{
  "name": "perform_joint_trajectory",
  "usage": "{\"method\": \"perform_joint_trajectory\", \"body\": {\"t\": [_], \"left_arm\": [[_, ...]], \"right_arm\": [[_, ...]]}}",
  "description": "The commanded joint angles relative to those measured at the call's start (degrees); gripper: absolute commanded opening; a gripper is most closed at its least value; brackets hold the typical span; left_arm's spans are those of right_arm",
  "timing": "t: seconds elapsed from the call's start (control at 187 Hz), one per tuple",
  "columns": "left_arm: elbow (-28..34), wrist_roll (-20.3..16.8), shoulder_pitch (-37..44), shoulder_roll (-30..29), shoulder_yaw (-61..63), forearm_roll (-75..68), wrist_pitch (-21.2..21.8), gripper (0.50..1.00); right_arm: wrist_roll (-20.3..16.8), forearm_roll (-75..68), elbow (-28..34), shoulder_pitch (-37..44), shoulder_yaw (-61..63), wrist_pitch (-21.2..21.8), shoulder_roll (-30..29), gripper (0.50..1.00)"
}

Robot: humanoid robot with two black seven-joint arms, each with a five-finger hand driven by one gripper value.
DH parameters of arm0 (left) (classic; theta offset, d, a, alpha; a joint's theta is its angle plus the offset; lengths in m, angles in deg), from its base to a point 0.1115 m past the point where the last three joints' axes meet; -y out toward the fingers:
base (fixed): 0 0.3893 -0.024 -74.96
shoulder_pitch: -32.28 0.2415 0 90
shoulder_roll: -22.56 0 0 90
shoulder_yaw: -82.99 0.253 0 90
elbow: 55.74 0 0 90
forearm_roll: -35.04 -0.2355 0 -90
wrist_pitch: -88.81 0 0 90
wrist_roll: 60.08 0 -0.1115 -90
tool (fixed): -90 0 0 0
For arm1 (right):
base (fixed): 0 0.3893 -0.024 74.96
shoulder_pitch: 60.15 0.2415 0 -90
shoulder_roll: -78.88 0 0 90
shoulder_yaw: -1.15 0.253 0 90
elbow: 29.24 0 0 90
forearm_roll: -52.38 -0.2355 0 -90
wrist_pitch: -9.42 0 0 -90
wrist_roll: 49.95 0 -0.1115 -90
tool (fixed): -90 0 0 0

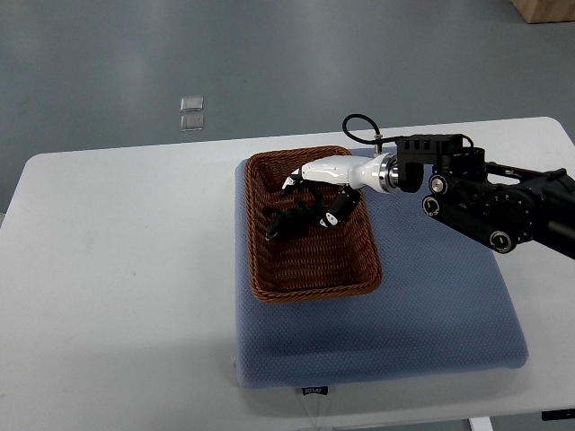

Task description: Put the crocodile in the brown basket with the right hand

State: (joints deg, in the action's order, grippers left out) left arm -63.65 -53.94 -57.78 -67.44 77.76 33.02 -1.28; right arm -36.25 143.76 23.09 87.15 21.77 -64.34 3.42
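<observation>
Table [117, 269]: one brown basket [312, 292], one crocodile [286, 223].

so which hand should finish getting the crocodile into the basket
Right. The right hand is already over the brown basket, and the dark crocodile lies just under it, within the basket's rim. No left arm shows in the picture.

The white-and-black right hand [328, 180] covers part of the small dark crocodile toy [286, 224], so whether it grips the toy cannot be told. Its black arm [503, 202] is cut off by the right edge, the white table [117, 269] by the lower edge. The print on the blue cushion's label [314, 391] is too small to read.
</observation>
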Motion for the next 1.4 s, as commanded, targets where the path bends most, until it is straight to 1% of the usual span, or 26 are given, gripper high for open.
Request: {"method": "perform_joint_trajectory", "body": {"t": [0.0,0.016,0.091,0.16,0.288,0.379,0.523,0.614,0.737,0.935,1.121,1.282,1.394], "left_arm": [[0.0,-0.1,0.1,0.0,0.0,0.0,0.0,1.0],[0.0,0.0,0.1,0.0,0.0,0.0,0.0,1.0],[0.0,0.0,0.1,0.0,0.0,0.0,0.0,1.0],[0.0,0.0,0.1,0.0,0.0,0.0,0.0,1.0],[0.0,0.0,0.0,0.0,0.0,0.0,0.0,1.0],[0.0,0.0,0.1,0.0,0.0,0.0,0.0,1.0],[0.0,0.0,0.0,0.0,0.0,0.0,0.0,1.0],[0.0,0.0,0.0,0.0,0.0,0.0,0.0,1.0],[0.0,0.0,0.0,0.0,0.0,0.0,0.0,1.0],[0.0,0.0,0.1,0.0,0.0,0.0,0.0,1.0],[0.0,-0.1,0.0,0.0,0.0,0.0,0.0,1.0],[0.0,0.0,0.0,0.0,0.0,0.0,0.0,1.0],[0.0,-0.1,0.1,0.0,0.0,0.0,0.0,1.0]], "right_arm": [[0.1,-0.2,0.1,0.1,0.6,0.0,0.3,0.844],[0.3,-0.2,0.1,0.2,0.8,0.0,0.5,0.858],[0.6,-0.6,0.1,0.4,1.2,-0.2,0.9,0.879],[0.7,-2.1,0.1,0.4,3.9,-0.4,1.6,0.895],[0.7,-3.8,0.1,-0.3,9.0,-0.8,2.5,0.903],[0.7,-6.8,-0.3,-2.5,14.1,-1.4,3.4,0.903],[0.8,-16.9,-1.4,-6.5,23.4,-1.9,3.6,0.903],[0.9,-26.2,-4.3,-8.4,29.8,-3.3,2.9,0.901],[1.6,-39.3,-8.5,-10.3,34.3,-4.3,2.8,0.903],[4.1,-55.6,-14.6,-12.0,34.6,-8.3,2.6,0.903],[5.5,-67.7,-20.5,-12.6,34.5,-8.6,2.1,0.903],[5.6,-71.8,-21.3,-14.4,34.6,-8.7,1.7,0.903],[5.6,-73.7,-21.3,-15.5,34.7,-8.7,0.1,0.903]]}}
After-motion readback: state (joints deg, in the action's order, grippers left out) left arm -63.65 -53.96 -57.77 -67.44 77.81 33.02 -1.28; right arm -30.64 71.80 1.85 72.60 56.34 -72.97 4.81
